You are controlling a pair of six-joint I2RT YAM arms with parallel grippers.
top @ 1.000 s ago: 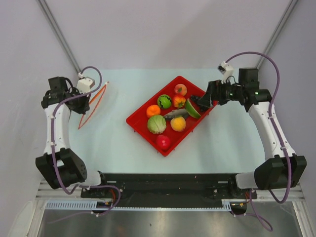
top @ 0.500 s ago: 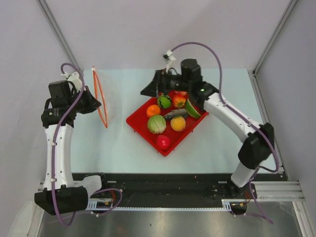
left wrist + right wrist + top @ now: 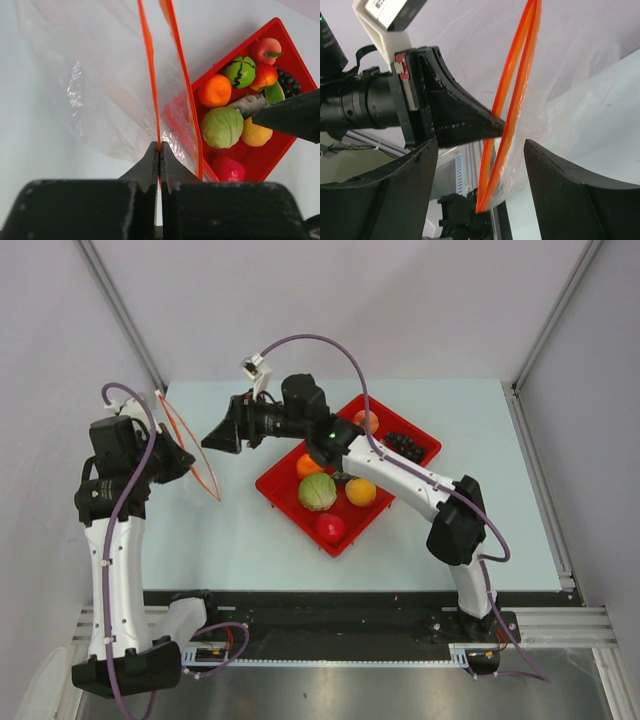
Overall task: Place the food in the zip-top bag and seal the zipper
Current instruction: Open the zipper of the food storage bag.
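- Your left jaws are pressed together on the zipper (image 3: 149,75), pinching one side of the orange-red strip near its middle, so the zip-top bag (image 3: 95,75) hangs from them above the surface's (image 3: 250,540) left edge, toward the far-left corner.
- Between its ends, the strip's two sides part into a narrow loop, so the mouth gapes a little.
- Your right jaws are spread and hold nothing. They point at the bag's mouth from just beside it, and the wrist view shows the strip between the two fingers (image 3: 560,200). You cannot tell whether they touch it.
- The right arm reaches leftward over the far end of the red tray (image 3: 272,483), which sits at the middle of the surface.
- The food is all in the tray: cabbage (image 3: 317,491), orange (image 3: 309,465), tomato (image 3: 330,528), peach (image 3: 366,421), grapes (image 3: 403,445), striped melon (image 3: 241,71) and grey fish (image 3: 247,104).
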